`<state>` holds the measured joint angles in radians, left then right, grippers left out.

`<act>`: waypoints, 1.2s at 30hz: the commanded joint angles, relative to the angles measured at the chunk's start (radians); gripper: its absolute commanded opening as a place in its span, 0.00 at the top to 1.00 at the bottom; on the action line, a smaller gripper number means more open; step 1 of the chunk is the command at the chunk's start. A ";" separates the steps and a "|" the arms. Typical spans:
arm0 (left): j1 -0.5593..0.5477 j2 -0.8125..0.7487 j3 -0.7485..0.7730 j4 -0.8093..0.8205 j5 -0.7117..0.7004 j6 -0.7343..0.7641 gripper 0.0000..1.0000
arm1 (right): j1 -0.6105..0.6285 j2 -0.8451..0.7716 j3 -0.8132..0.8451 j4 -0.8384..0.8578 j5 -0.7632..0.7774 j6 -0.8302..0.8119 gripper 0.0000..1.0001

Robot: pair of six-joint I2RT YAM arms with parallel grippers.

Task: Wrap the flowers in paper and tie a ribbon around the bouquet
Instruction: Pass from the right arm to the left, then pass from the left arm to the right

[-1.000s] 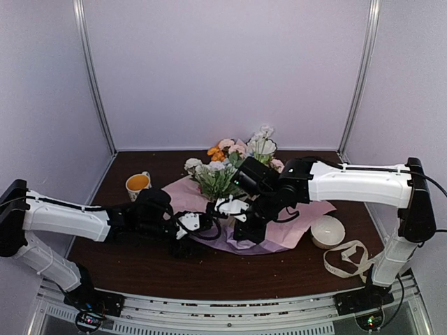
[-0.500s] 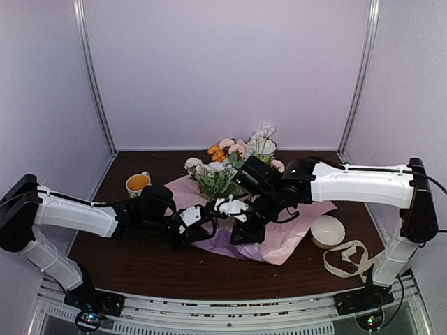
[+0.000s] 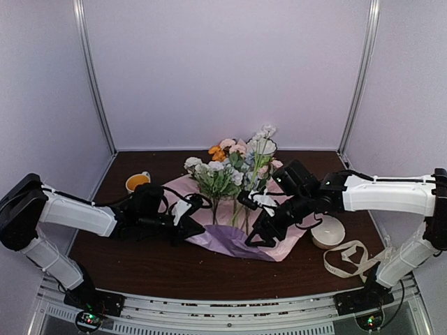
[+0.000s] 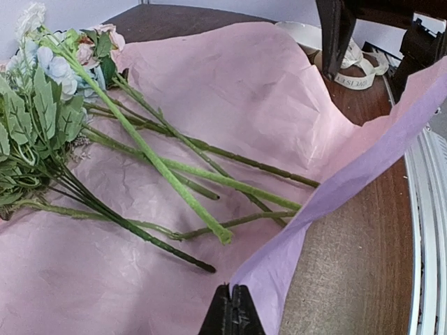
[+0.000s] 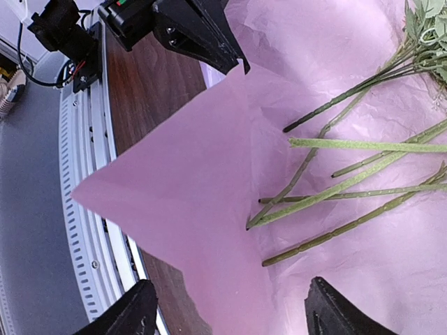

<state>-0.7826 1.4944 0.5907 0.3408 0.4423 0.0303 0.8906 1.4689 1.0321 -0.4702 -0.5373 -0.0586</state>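
Top external: paper [image 3: 234, 242] x1, ribbon [image 3: 347, 259] x1, mug [image 3: 137, 183] x1.

1. My left pincer [image 4: 230, 315] is clamped on the paper's [image 4: 209, 84] near edge; that lifted flap walls off the way right.
2. My right pincer [image 5: 230, 314] hangs spread above the flap; stems of the flowers [image 5: 363, 145] lie across the sheet beyond it.
3. The mug [image 3: 137, 182] stands far-left of the sheet; the bowl [image 3: 327, 231] and ribbon [image 3: 349, 258] crowd the right.
4. Bare table [image 3: 174, 269] runs along the near edge; passage there.
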 commanded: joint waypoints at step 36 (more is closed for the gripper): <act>0.165 -0.160 -0.015 0.055 0.047 -0.225 0.54 | 0.048 -0.014 -0.232 0.227 0.156 0.096 1.00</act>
<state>-0.6998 1.3602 0.5056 0.3943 0.4763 -0.1299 0.9356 1.4788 0.7624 -0.1448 -0.4320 0.1291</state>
